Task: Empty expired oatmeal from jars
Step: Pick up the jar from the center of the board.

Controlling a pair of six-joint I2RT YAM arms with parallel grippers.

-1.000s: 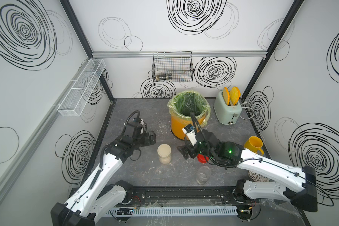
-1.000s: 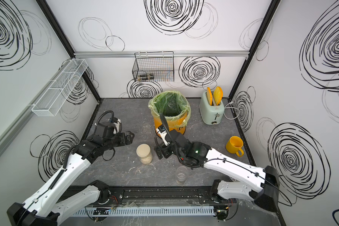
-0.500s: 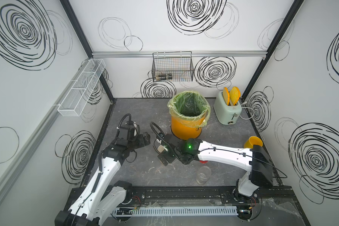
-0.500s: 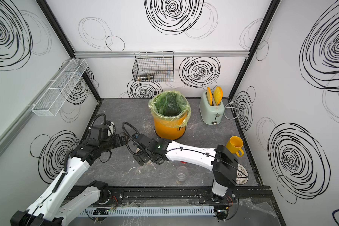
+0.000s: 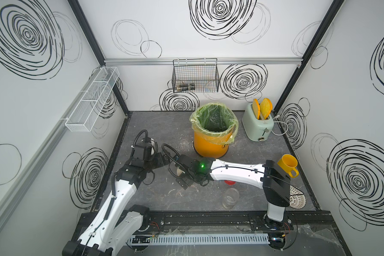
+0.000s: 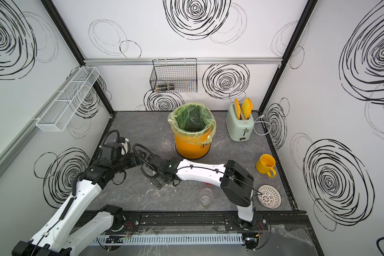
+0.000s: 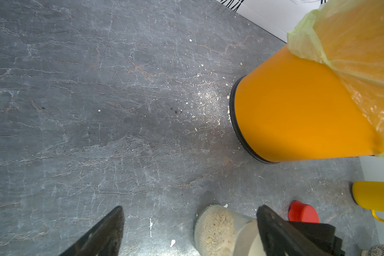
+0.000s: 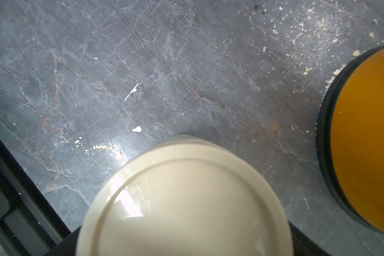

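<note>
- Right wrist view is partly filled by the beige lid point(image 8: 186, 199) of the wide jar point(image 7: 208, 221), seen from close above, with the grey table point(image 8: 142, 66) and the orange bin point(image 8: 364, 133) around it.
- The right gripper point(image 5: 179, 174) hangs directly over that lid, its arm stretched across the table. Dark jaw parts show on either side of the lid, wide apart. Whether they touch it cannot be told.
- The wide jar stands upright near the middle of the table, in front of the bin, with its lid on. Pale oatmeal point(image 7: 217, 237) fills most of the glass that shows.
- The left gripper point(image 7: 191, 208) hovers just beside the wide jar, on the side away from the right arm. Its jaws are wide apart and clamped on nothing.
- The slim jar point(image 5: 230, 198) stands upright near the front edge in both top views, uncapped and clear, and looks empty.
- Its red cap point(image 7: 303, 212) lies on the table apart from it, partly hidden under the right arm in both top views.
- Pale crumbs point(image 7: 206, 99) are scattered on the table by the base of the bin.
- A yellow cup point(image 5: 287, 165) stands near the right edge, well apart from both jars.
</note>
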